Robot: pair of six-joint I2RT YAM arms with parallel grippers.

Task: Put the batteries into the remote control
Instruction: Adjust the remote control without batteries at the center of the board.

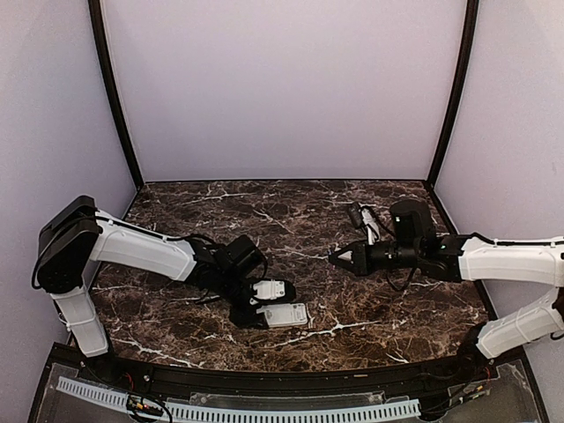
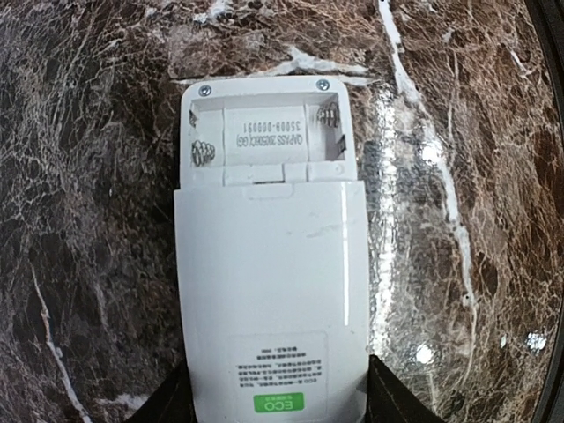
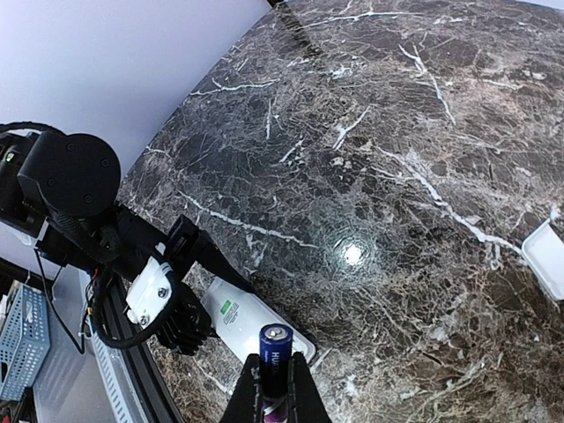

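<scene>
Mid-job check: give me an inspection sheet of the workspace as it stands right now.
Surface: dark veined table, glossy, with light glare.
Job's things: remote control back side up, battery compartment open and empty; one battery in the right gripper.
Clutter: flat white piece at the edge of the right wrist view, cut off.
Grippers: left gripper jaws against both sides of the remote control's label end; right gripper shut on the battery.
Cables: black cable loops beside the left gripper, off the remote control.
Surroundings: plain pale walls, black corner posts.
</scene>
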